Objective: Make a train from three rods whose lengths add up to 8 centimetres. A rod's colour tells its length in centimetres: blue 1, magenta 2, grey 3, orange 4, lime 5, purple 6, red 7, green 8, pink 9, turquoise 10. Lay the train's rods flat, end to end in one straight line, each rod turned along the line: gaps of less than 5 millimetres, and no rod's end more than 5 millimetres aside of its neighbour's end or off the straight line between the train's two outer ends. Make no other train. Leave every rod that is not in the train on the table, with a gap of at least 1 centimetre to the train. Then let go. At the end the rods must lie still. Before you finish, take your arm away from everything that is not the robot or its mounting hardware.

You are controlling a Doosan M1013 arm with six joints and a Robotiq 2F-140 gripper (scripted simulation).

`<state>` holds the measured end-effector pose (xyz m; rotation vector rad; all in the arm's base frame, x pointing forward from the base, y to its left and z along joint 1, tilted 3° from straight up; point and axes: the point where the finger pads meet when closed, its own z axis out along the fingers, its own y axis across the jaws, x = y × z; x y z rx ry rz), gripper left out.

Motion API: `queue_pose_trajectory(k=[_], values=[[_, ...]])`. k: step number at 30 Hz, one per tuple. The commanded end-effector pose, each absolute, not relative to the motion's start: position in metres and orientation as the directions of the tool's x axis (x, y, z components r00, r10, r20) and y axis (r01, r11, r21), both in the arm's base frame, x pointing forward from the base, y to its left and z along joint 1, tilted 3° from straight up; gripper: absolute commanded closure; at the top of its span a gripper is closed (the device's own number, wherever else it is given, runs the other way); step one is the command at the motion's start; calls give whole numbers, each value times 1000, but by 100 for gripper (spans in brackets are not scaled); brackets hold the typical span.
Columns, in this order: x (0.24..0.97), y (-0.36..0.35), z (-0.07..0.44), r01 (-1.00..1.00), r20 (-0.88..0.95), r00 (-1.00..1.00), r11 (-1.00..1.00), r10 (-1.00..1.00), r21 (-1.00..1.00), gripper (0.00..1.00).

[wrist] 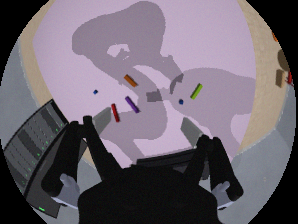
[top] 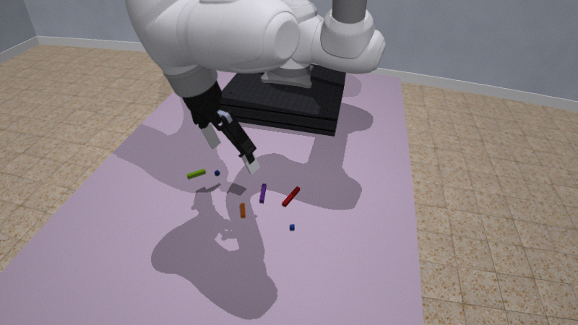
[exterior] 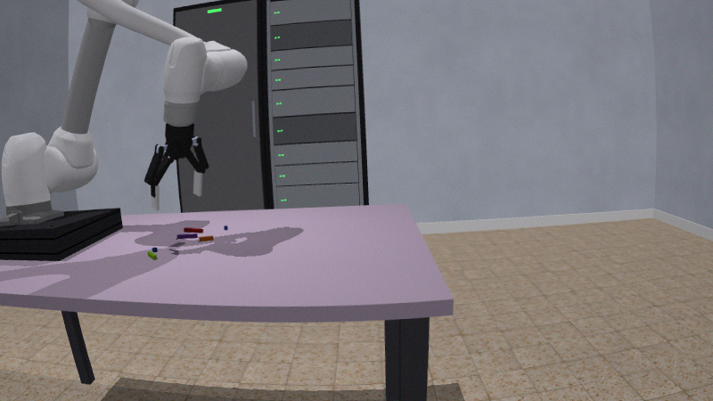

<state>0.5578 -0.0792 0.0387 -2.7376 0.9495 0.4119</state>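
The Robotiq 2F-140 gripper (top: 233, 159) (exterior: 176, 201) (wrist: 147, 119) hangs above the table (top: 355, 258) (exterior: 319, 269) (wrist: 210, 40), its fingers spread wide with nothing between them. Taking the purple rod (top: 262, 193) (exterior: 187, 235) (wrist: 132, 104) as the dial's centre in the top view, it lies flat, nearly from 12 to 6. One blue cube-like rod (top: 291, 227) (exterior: 225, 227) (wrist: 95, 92) sits at about 5 o'clock, the other small blue rod (top: 217, 172) (exterior: 154, 249) (wrist: 181, 102) at 10, just beside the lime rod (top: 196, 173) (exterior: 151, 255) (wrist: 196, 91). The red rod (top: 290, 196) (exterior: 193, 230) (wrist: 115, 113) is at 3, the orange rod (top: 242, 210) (exterior: 206, 238) (wrist: 130, 80) near 8.

Purple with both blues makes eight; none are joined yet. All three should handle as light, stiff pieces, perhaps a little slick, though the surface is too small to judge well. Purple wants a pinch across its long sides at mid-length, so it won't swivel. The blues offer scarcely any grip: square the pads on opposite side faces, leaving the joining face free, and close low and gently, lest they tip or skid. Lime's nearness calls for care with the finger angle at 10 o'clock
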Motion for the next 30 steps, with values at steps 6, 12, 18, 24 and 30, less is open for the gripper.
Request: queue_pose_trajectory(k=[6, 12, 18, 24, 30], values=[[570, -78, 29, -319, -233, 933, -929, -274, -186, 0], [578, -77, 24, -113, -172, 982, -972, -78, -205, 0], [587, -75, 18, 125, -106, 983, -970, 149, -208, 0], [595, -73, 14, 318, -56, 941, -927, 334, -197, 0], [605, -70, 9, 545, -3, 833, -821, 553, -169, 0]])
